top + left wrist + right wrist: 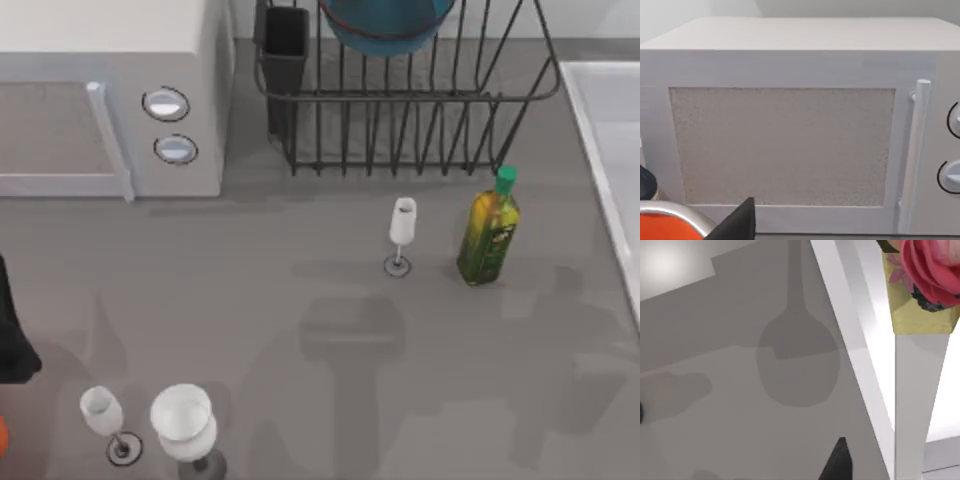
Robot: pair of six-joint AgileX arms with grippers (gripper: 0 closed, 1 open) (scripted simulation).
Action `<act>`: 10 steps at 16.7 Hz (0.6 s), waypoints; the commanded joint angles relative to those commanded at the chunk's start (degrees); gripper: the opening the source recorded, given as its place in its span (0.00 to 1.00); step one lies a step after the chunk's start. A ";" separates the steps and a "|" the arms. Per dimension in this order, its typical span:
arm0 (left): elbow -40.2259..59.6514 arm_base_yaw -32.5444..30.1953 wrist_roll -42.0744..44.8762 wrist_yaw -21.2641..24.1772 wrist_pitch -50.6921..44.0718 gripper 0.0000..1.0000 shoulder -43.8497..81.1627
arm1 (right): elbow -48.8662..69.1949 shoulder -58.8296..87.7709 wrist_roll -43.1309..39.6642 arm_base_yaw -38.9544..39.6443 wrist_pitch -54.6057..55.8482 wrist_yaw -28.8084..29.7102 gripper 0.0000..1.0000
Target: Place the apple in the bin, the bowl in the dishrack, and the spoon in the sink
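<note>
The blue bowl (385,25) with its reddish rim sits inside the black wire dishrack (420,135) at the back of the table. The white sink (592,120) runs along the table's right edge, and its pale rim (850,315) crosses the right wrist view. A black part of my left arm (12,335) juts in at the table's left edge. A dark tip of my left gripper (737,222) faces the microwave door. A dark tip of my right gripper (837,462) hangs over bare table beside the sink rim. The apple, the spoon and the bin are out of view.
A white microwave (110,100) fills the back left. A small wine glass (401,232) and a green-capped oil bottle (490,232) stand before the rack. Two more glasses (150,425) stand front left. An orange object (667,227) with a grey rim lies by my left gripper.
</note>
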 joint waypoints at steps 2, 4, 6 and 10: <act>0.00 0.00 0.00 0.00 0.00 1.00 0.00 | 12.38 8.19 -0.20 -0.04 -3.45 0.09 0.00; 0.00 0.00 0.00 0.00 0.00 1.00 0.00 | 25.68 16.51 -0.21 -0.06 -6.93 0.18 0.00; 0.00 0.00 0.00 0.00 0.00 1.00 0.00 | 38.71 24.74 -0.06 -0.06 -10.31 0.27 0.00; 0.00 0.00 0.00 0.00 0.00 1.00 0.00 | 61.36 39.81 0.78 0.00 -16.21 0.45 0.00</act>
